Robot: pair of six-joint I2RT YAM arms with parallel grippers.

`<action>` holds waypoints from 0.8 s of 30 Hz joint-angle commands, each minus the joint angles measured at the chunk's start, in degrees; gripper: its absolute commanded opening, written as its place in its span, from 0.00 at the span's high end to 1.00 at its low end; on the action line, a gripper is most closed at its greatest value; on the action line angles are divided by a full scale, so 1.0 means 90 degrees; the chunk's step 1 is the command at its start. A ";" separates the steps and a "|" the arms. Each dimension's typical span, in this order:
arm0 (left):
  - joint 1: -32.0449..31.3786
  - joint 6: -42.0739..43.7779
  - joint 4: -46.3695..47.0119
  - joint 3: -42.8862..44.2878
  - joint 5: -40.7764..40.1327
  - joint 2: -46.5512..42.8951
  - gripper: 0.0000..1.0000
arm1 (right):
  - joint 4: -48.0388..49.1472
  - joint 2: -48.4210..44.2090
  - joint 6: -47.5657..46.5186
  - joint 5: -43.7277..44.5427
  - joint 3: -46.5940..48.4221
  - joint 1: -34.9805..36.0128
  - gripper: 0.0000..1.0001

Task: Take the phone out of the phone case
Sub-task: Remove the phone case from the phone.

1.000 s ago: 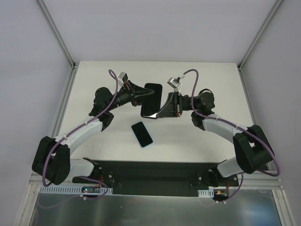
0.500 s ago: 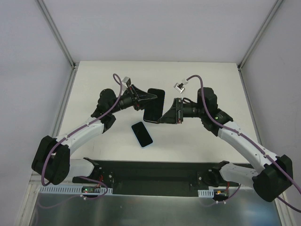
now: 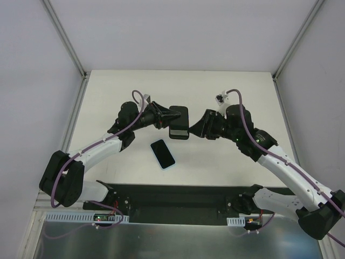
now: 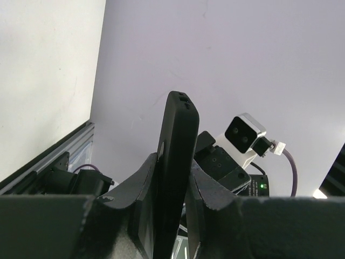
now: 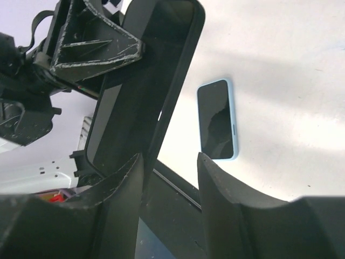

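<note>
A black phone case (image 3: 178, 122) hangs in the air above the table's middle, with my left gripper (image 3: 171, 115) shut on its left edge. In the left wrist view the case (image 4: 178, 135) stands edge-on, pinched between both fingers of that gripper (image 4: 172, 164). My right gripper (image 3: 193, 130) sits just right of the case, open. In the right wrist view the case (image 5: 145, 81) lies against the left finger, and the gap of that gripper (image 5: 170, 181) holds nothing. A phone (image 3: 163, 154) with a light-blue rim lies screen-up on the table, also seen as the phone (image 5: 218, 120) below the right gripper.
The white table (image 3: 242, 97) is walled by white panels at the back and sides. A black base plate (image 3: 172, 197) carries both arm mounts along the near edge. Purple cables loop over each arm.
My right gripper has opened and moved away from the case, its arm swinging out to the right. The left gripper has turned the case and carried it slightly right. The phone has not moved.
</note>
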 commanded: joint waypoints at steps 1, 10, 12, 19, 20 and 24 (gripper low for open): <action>-0.0092 -0.0538 0.0860 0.0495 0.0318 -0.0210 1.00 | -0.1129 0.0230 -0.0274 0.1284 0.0188 0.0145 0.55; -0.0033 -0.0401 0.0918 0.0592 0.0328 -0.0230 1.00 | -0.2202 0.0688 -0.0479 0.2553 0.0743 0.0751 0.66; -0.0033 -0.0382 0.0957 0.0622 0.0348 -0.0220 1.00 | -0.2640 0.0845 -0.0547 0.3148 0.0890 0.0975 0.69; 0.0064 -0.0343 0.0997 0.0641 0.0387 -0.0327 1.00 | -0.3063 0.1334 -0.0567 0.3814 0.0862 0.1259 0.74; 0.0084 -0.0343 0.1006 0.0641 0.0396 -0.0347 1.00 | -0.3063 0.1354 -0.0567 0.3804 0.0804 0.1259 0.74; 0.0152 -0.0323 0.1016 0.0700 0.0396 -0.0406 1.00 | -0.3053 0.1510 -0.0567 0.3785 0.0774 0.1327 0.75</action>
